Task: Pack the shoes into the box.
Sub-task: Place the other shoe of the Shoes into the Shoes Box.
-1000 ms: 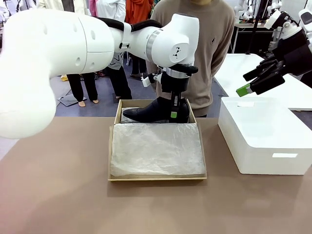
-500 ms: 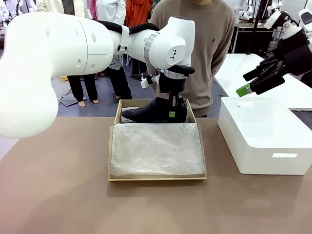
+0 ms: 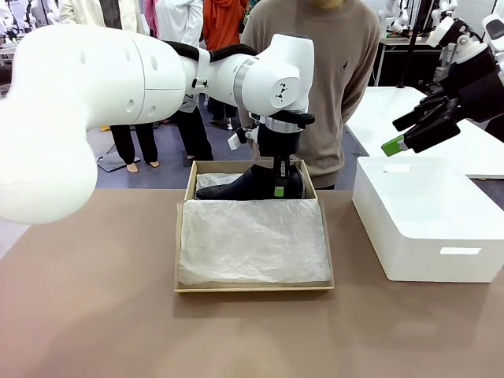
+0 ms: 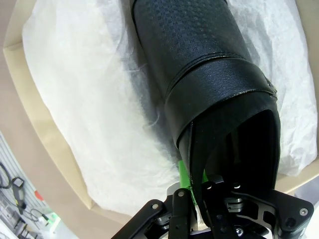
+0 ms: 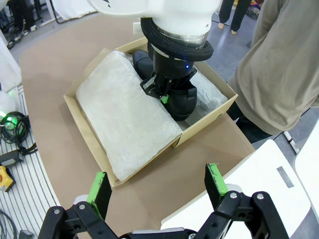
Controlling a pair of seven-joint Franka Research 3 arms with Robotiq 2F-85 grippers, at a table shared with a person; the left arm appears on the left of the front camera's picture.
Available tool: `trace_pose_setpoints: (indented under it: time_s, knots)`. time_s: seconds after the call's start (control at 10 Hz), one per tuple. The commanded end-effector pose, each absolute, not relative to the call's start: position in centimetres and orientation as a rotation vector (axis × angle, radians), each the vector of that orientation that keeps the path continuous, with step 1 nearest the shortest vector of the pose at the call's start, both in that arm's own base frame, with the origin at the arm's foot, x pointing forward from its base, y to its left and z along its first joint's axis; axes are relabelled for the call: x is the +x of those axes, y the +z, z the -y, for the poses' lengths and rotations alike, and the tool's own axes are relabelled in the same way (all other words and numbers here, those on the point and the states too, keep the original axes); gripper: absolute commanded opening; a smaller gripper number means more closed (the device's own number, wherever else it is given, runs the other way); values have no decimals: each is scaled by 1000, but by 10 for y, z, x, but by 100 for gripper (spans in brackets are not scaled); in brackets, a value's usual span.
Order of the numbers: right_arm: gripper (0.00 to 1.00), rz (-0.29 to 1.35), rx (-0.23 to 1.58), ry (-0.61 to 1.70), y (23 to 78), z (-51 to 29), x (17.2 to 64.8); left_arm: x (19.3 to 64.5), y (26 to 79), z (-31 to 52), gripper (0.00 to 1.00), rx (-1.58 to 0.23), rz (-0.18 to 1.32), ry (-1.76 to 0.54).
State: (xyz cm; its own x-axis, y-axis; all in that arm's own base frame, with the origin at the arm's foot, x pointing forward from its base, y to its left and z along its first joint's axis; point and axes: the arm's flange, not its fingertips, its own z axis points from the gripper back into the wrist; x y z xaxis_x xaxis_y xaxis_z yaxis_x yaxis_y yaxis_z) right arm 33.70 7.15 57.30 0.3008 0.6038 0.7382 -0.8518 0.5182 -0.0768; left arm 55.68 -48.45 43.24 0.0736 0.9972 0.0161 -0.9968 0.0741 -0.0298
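Tightly in left hand (image 3: 279,189) — shoe (image 3: 236,187), heel end

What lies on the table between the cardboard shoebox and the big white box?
Nothing: in the front view, bare brown table separates the shoebox from the white box.

left arm (image 3: 277,77) over box (image 3: 179,246), front seemingly open

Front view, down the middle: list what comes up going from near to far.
table → tissue paper → shoe → person
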Motion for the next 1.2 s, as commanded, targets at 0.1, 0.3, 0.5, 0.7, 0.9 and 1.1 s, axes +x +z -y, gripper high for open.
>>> trace_pose_setpoints:
  time_s: [0.1, 0.3, 0.5, 0.7, 0.9, 1.1]
  knots:
    - [100, 805, 378, 996, 573, -72, 338, 561, 441, 490, 18, -7, 54, 1567]
    - [100, 805, 378, 996, 573, -72, 338, 562, 448, 489, 56, -15, 52, 1588]
    - [100, 805, 378, 996, 573, -72, 338, 561, 472, 485, 96, -9, 57, 1598]
    - [100, 805, 378, 996, 573, -72, 338, 561, 506, 474, 100, -19, 66, 1612]
    - [100, 805, 378, 996, 573, -72, 338, 568, 500, 453, 100, 48, 2, 1591]
    - [100, 805, 378, 996, 573, -72, 338, 561, 506, 459, 100, -31, 45, 1558]
